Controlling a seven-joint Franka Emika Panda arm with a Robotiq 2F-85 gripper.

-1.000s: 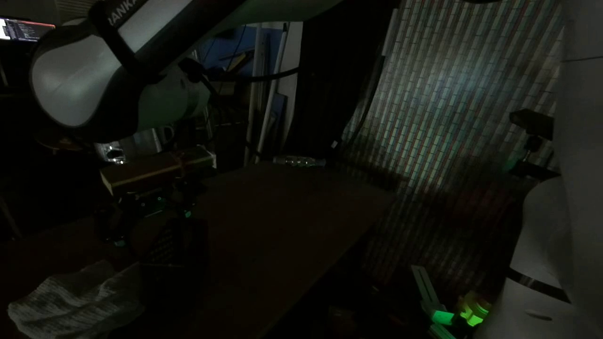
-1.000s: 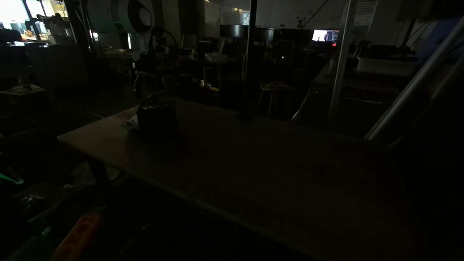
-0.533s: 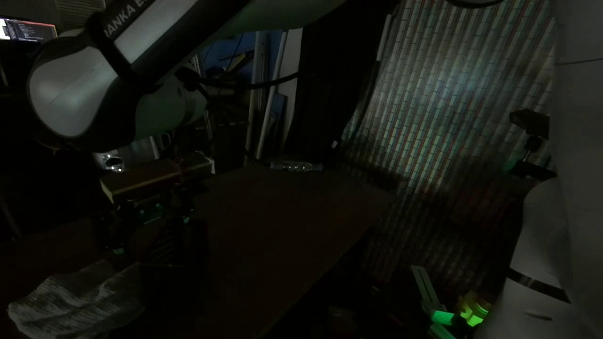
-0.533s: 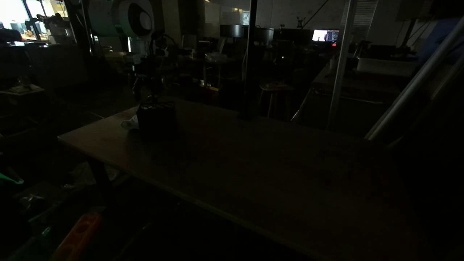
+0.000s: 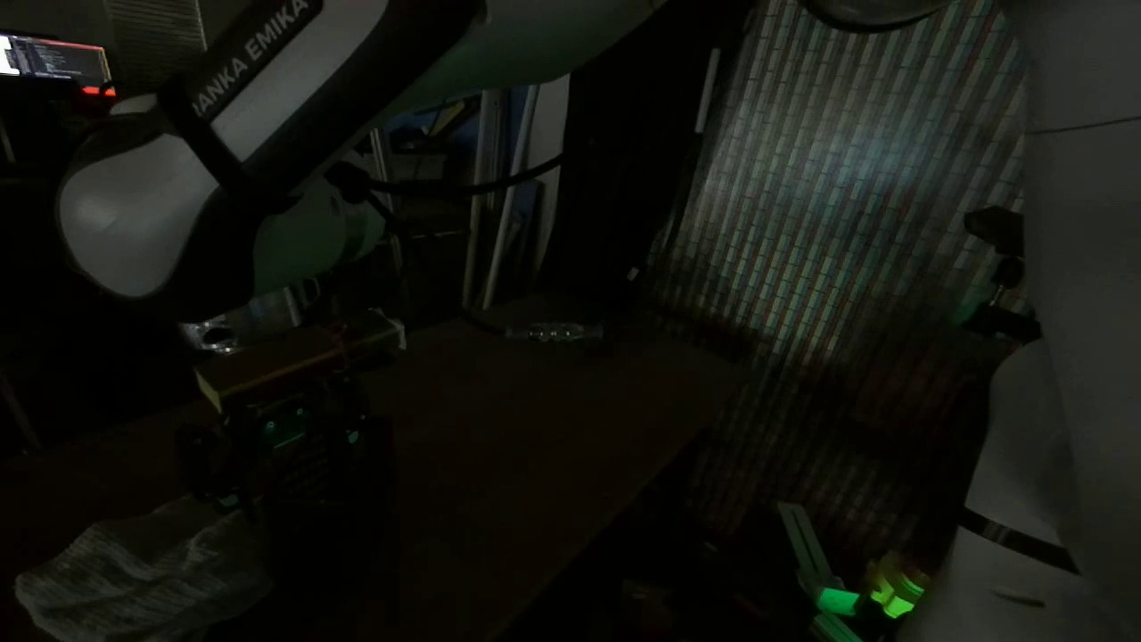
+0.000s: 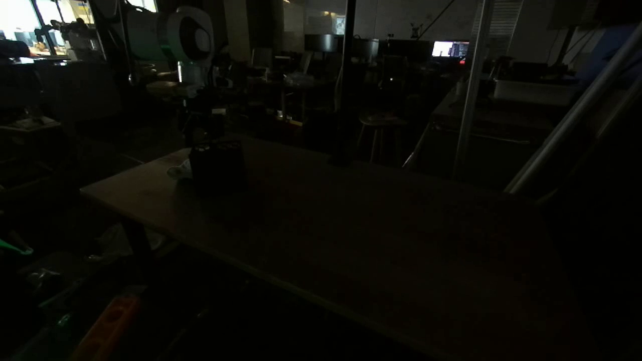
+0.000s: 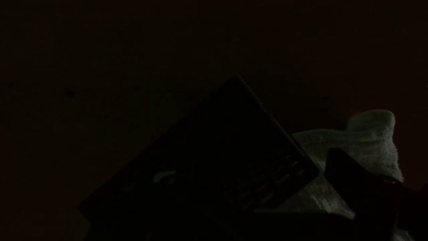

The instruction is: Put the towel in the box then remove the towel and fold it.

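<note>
In an exterior view, seeing the towel (image 6: 178,172) lying beside the box (image 6: 218,169), near left edge of the counter (image 6: 341,215). In an exterior view, finding the end effector (image 5: 290,471) at the box, jaws apart. In wrist view, seeing one finger (image 7: 346,175) over the towel.

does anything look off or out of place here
Mainly the lighting: it's so dim that the box nearly blends into the table. The towel lies rumpled beside the box, perhaps simply not folded yet. I see no spill or damage, though the darkness could hide some.
</note>
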